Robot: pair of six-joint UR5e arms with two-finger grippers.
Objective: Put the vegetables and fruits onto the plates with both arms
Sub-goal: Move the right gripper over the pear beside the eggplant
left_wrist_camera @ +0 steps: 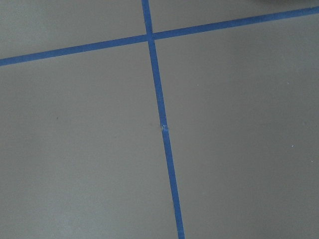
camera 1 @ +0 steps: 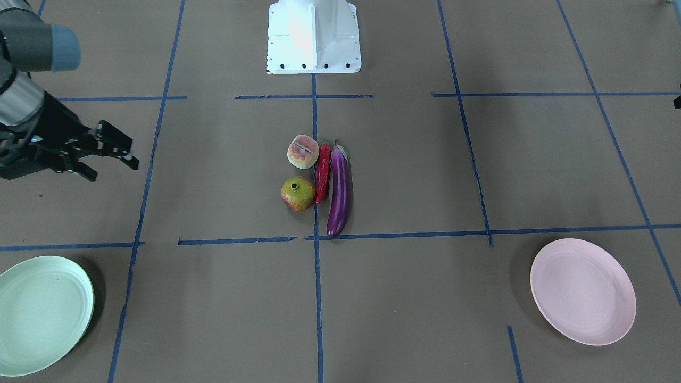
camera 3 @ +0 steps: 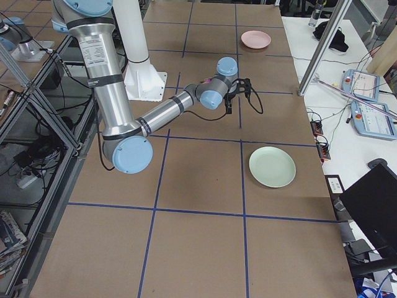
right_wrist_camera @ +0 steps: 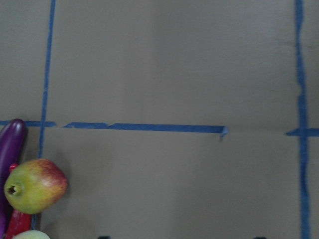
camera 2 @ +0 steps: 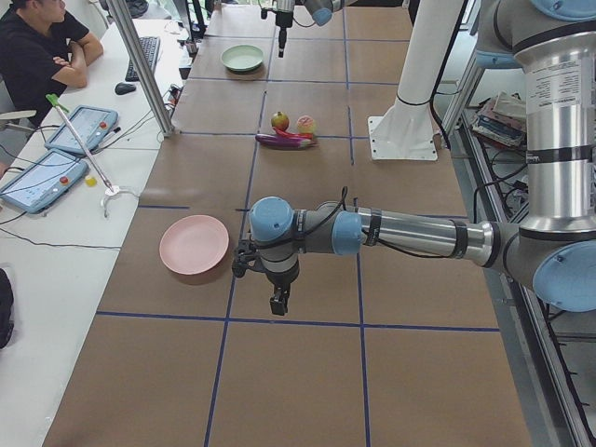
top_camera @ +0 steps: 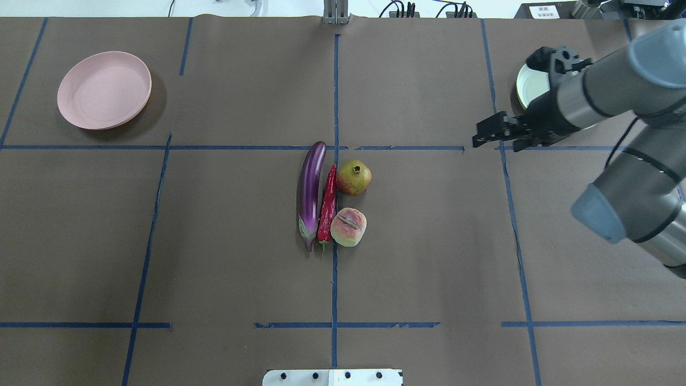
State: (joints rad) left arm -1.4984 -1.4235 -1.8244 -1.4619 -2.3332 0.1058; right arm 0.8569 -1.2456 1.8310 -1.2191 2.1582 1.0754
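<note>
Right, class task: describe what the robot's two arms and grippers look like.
The left arm and right arm are silver-grey tubes with light blue joint caps and black cables; the left gripper and right gripper are black, two-fingered.

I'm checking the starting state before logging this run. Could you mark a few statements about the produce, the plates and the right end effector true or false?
1. The pink plate and the green plate are both empty. True.
2. The chili pepper lies between the eggplant and the two fruits, the pomegranate and the peach. True.
3. The right end effector grips the pomegranate. False: it is open, empty and well off to the side of the produce.
4. The eggplant rests on the pink plate. False: it lies on the table at the centre.
</note>
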